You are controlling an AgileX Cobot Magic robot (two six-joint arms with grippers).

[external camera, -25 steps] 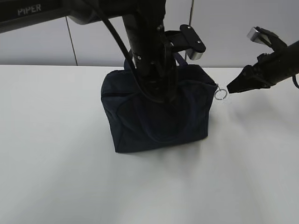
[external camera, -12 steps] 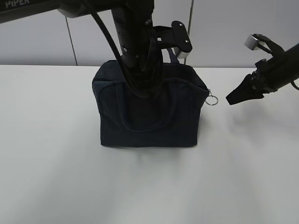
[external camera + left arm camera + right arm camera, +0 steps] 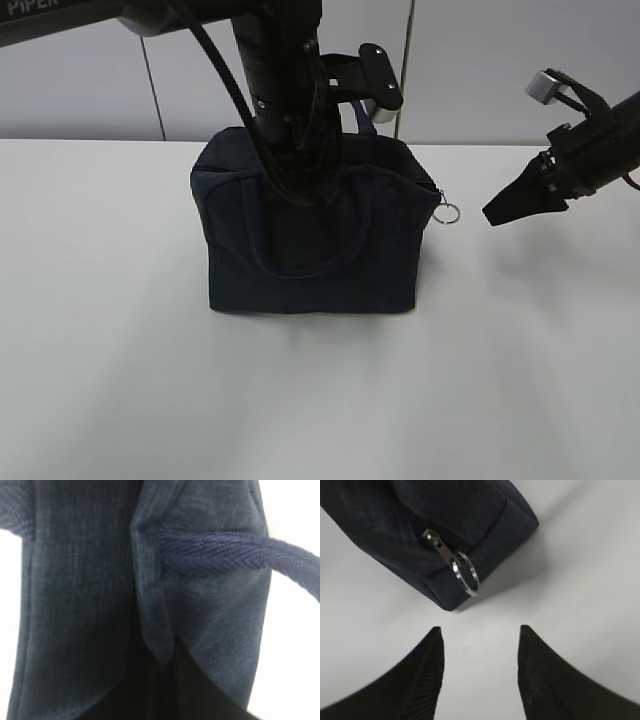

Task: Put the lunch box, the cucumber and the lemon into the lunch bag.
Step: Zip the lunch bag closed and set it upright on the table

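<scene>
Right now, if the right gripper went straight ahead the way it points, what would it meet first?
Probably the metal ring pull hanging from the zip at the end of the dark navy fabric lunch bag. The right gripper is open, empty and aimed at it, with only bare white table between; depth is uncertain.

A plain white matte tabletop [image 3: 120,380] fills the lower part of the exterior view, smooth and even in tone, with only soft grey shadows lying on it. The same pale surface [image 3: 580,580] shows in the right wrist view, where it looks light grey and faintly glossy. Behind the table's far edge stands a light grey panelled wall [image 3: 80,90]. A thin dark vertical seam [image 3: 152,90] divides its panels on the left, and a second vertical seam [image 3: 408,70] runs down further right. The wall meets the tabletop along a straight horizontal line across the exterior view.
</scene>
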